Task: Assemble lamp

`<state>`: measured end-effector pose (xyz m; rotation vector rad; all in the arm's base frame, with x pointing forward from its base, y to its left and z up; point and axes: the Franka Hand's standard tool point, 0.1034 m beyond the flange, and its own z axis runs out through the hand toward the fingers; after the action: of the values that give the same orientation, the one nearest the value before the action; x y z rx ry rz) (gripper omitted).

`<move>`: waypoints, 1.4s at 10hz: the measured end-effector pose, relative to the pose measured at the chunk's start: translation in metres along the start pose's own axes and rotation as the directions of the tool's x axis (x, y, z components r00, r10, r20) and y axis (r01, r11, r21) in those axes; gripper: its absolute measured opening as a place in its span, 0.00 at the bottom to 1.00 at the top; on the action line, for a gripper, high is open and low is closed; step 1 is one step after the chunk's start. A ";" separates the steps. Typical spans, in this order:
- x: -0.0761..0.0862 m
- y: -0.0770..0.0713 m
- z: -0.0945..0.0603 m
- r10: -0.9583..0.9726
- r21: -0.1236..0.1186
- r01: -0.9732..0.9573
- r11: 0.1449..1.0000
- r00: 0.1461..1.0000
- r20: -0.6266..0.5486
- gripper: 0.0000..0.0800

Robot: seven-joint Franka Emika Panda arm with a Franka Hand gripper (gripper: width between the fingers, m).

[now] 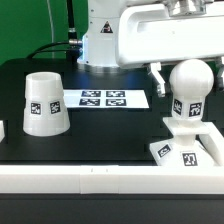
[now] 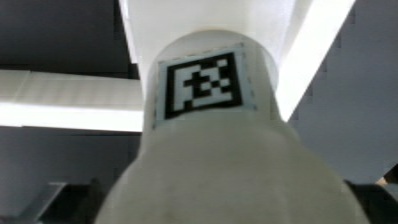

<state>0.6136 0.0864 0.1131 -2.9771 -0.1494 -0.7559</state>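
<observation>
The lamp's round bulb (image 1: 192, 76) stands upright on its tagged neck on the flat square base (image 1: 185, 152) at the exterior view's right. My gripper (image 1: 184, 88) comes down from above and straddles the bulb. One finger (image 1: 157, 80) shows just beside the bulb's left side with a small gap, and the other is to the right of the bulb. In the wrist view the bulb (image 2: 222, 150) and its neck tag fill the picture between the jaws of my gripper (image 2: 222, 208). The jaws look open around it. The tapered shade (image 1: 45, 103) stands alone at the left.
The marker board (image 1: 103, 99) lies flat at mid-table between shade and bulb. A long white border bar (image 1: 90, 178) runs along the front edge. The robot's white base (image 1: 105, 40) stands at the back.
</observation>
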 end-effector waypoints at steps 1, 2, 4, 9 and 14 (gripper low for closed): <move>0.000 0.000 0.000 0.001 0.000 -0.001 1.000 1.000 0.000 0.85; 0.002 0.000 -0.003 0.001 0.001 -0.001 1.000 1.000 -0.002 0.87; 0.007 0.000 -0.010 0.002 0.005 -0.002 1.000 1.000 -0.001 0.87; 0.029 -0.003 -0.038 0.004 0.027 -0.004 1.000 1.000 0.019 0.87; 0.014 -0.008 -0.033 -0.044 0.061 0.033 0.998 0.981 0.188 0.87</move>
<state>0.6099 0.0922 0.1488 -2.9942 -0.2358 -0.4608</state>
